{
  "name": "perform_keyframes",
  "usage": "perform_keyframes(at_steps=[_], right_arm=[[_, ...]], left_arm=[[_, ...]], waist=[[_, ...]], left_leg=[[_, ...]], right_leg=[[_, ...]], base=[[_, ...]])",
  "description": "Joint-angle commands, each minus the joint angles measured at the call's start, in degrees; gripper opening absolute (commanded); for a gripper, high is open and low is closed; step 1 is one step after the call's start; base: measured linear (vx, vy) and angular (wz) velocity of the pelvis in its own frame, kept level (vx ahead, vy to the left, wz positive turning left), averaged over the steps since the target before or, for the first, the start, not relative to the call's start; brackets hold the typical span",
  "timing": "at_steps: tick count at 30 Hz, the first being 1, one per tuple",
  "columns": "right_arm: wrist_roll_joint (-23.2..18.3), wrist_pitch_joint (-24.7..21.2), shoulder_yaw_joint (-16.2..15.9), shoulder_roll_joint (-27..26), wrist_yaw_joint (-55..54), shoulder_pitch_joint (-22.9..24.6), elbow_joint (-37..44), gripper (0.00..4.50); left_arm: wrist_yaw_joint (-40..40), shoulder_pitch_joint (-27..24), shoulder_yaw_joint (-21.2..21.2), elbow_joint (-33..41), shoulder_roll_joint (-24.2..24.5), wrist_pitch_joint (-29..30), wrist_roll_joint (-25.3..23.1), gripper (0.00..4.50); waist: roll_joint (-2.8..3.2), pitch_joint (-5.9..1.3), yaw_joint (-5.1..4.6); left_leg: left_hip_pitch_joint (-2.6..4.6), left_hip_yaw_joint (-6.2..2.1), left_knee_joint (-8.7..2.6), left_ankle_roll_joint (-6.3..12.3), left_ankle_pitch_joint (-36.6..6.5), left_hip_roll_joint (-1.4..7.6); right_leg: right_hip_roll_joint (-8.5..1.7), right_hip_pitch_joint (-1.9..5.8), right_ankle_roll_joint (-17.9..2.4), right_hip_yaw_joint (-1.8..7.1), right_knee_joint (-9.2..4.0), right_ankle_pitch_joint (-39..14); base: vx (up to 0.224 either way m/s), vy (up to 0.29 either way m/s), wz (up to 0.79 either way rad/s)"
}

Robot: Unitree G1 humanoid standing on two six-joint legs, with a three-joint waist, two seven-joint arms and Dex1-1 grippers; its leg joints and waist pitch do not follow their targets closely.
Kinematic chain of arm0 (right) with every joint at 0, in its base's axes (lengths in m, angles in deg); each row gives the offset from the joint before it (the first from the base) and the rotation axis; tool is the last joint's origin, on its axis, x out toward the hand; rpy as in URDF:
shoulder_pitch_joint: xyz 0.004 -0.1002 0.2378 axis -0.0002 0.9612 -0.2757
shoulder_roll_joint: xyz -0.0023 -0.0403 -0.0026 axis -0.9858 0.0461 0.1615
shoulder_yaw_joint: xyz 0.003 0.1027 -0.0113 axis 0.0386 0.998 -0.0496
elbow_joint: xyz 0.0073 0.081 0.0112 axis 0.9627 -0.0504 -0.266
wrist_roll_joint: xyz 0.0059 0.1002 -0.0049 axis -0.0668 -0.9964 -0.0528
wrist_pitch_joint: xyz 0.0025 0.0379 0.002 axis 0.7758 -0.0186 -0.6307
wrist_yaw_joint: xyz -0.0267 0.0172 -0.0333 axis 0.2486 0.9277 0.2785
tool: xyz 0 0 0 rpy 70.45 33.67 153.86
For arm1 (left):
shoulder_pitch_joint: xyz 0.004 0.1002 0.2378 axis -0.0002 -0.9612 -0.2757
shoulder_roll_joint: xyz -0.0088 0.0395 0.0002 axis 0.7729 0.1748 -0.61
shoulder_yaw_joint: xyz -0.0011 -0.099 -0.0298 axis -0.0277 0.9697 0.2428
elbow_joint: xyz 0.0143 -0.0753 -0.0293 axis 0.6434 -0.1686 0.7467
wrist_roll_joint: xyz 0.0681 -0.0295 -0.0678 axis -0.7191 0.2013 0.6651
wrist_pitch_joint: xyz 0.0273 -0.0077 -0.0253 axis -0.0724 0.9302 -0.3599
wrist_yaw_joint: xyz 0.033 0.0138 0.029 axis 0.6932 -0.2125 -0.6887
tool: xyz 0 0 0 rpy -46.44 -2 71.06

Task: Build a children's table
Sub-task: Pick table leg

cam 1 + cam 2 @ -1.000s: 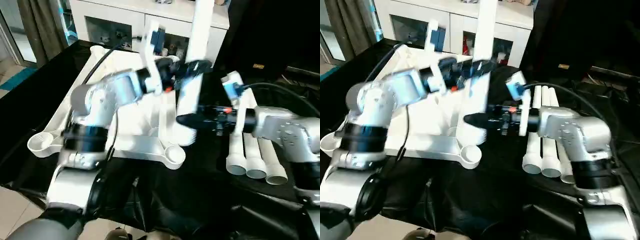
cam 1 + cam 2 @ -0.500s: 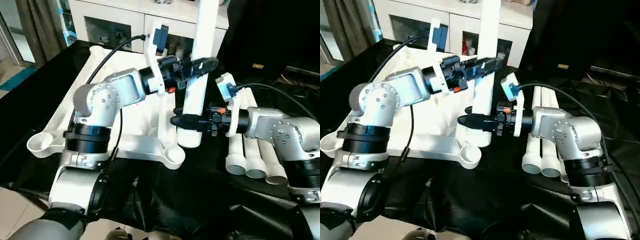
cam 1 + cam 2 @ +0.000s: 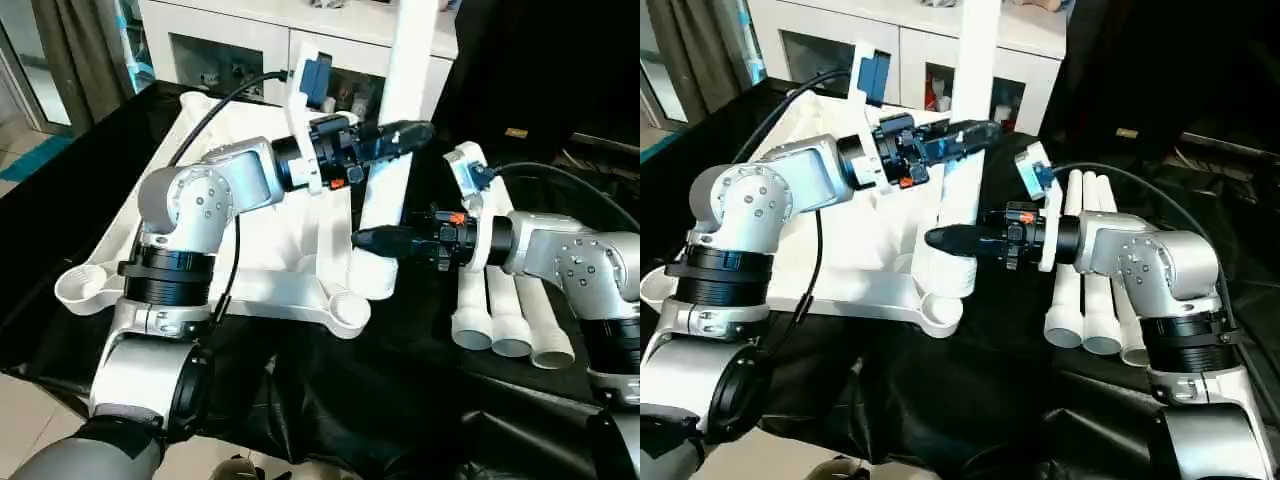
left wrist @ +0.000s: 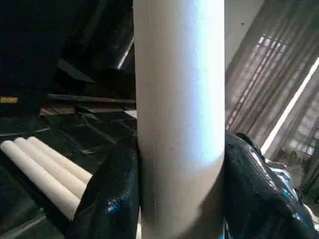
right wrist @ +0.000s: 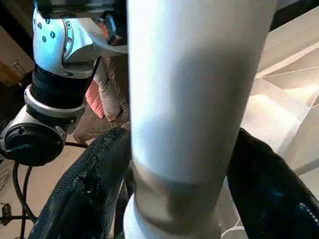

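Both pairs of fingers grip the same upright white table leg [image 3: 385, 190]: our left gripper [image 3: 400, 135] clamps it higher up, our right gripper [image 3: 375, 240] clamps it low, near its wide end. In the left wrist view we see black fingers [image 4: 107, 194] pressed on each side of the tube. The leg stands over the upside-down table top [image 3: 270, 285], near a corner socket [image 3: 345, 308]. Three other legs [image 3: 505, 320] lie side by side on the black-covered counter [image 3: 380, 400], to the right.

Bright daylight from window, wrist views softly blurred
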Motion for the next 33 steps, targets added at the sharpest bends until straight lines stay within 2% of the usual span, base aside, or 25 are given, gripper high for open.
perform_keyframes(at_steps=[1,3,5,8,10,16,26,31,33], right_arm=[[-0.17,-0.06,0.46,0.24,-0.26,-0.40,-0.27,3.07],[0.03,-0.06,0.03,0.13,-0.21,-0.05,-0.18,3.07],[0.17,-0.25,-0.47,0.06,-0.16,0.15,-0.01,2.74],[0.28,-0.38,-1.00,0.09,0.04,0.35,0.29,2.71],[0.52,-0.23,-1.36,0.06,0.28,0.33,0.02,2.31],[0.67,-0.06,-1.59,0.05,0.29,0.19,-0.35,1.99],[0.65,0.27,-1.36,-0.45,0.06,0.17,-0.49,1.91],[0.63,1.41,-0.55,-1.29,-0.85,0.71,-0.22,1.91],[0.26,1.62,-0.26,-1.49,-0.71,1.19,0.28,1.91]], left_arm=[[0.63,-0.01,-0.69,1.88,-0.04,0.66,0.96,1.87],[0.67,-0.15,-0.59,2.28,-0.33,0.94,1.27,1.87],[0.50,-0.18,-0.44,2.30,-0.59,1.03,1.41,1.86],[0.41,-0.14,-0.33,2.23,-0.76,1.07,1.51,1.86],[0.38,-0.03,-0.09,2.33,-0.85,1.30,1.88,1.86],[0.52,0.04,0.12,2.67,-0.84,1.72,2.13,1.86],[0.44,-0.01,0.68,2.81,-0.83,2.05,2.57,1.86],[-0.19,-0.53,1.45,3.32,-0.75,2.26,2.90,1.86],[-0.22,-1.03,1.50,3.92,-0.79,2.44,3.15,1.86]], waist=[[0.62,-4.81,0.11],[0.54,-4.81,0.12],[0.43,-4.77,0.10],[0.46,-4.81,0.11],[0.48,-4.81,0.12],[0.48,-4.80,0.17],[0.38,-4.78,0.15],[0.83,-4.82,0.18],[0.64,-4.83,0.20]], left_leg=[[0.93,-2.47,-3.63,0.15,-2.37,4.93],[0.93,-2.44,-3.62,0.16,-2.39,4.90],[0.91,-2.40,-3.61,0.19,-2.52,4.87],[0.90,-2.44,-3.62,0.30,-2.26,4.86],[0.93,-2.44,-3.61,0.36,-2.08,4.88],[0.88,-2.44,-3.61,0.39,-2.14,4.85],[0.86,-2.42,-3.60,0.37,-2.14,4.80],[0.93,-2.49,-3.63,0.13,-2.34,4.89],[0.89,-2.50,-3.65,0.10,-2.32,4.92]], right_leg=[[-6.79,3.92,-11.80,4.03,-3.50,-5.79],[-6.84,3.95,-11.88,4.05,-3.54,-5.77],[-6.80,3.94,-11.72,4.05,-3.61,-6.22],[-6.78,3.97,-11.36,4.05,-3.59,-6.46],[-6.78,3.92,-11.47,4.06,-3.57,-6.06],[-6.79,3.93,-11.23,4.05,-3.62,-6.51],[-6.76,3.91,-11.01,4.06,-3.65,-6.91],[-6.78,3.87,-11.51,4.01,-3.55,-6.07],[-6.84,3.96,-11.65,4.06,-3.48,-5.65]], base=[[0.000,0.000,0.00],[0.000,0.000,0.00],[0.000,0.000,0.00],[0.000,0.000,0.00],[0.000,0.000,0.00],[0.000,0.000,0.00],[0.000,0.000,0.00],[0.000,0.000,0.00],[0.000,0.000,0.00]])
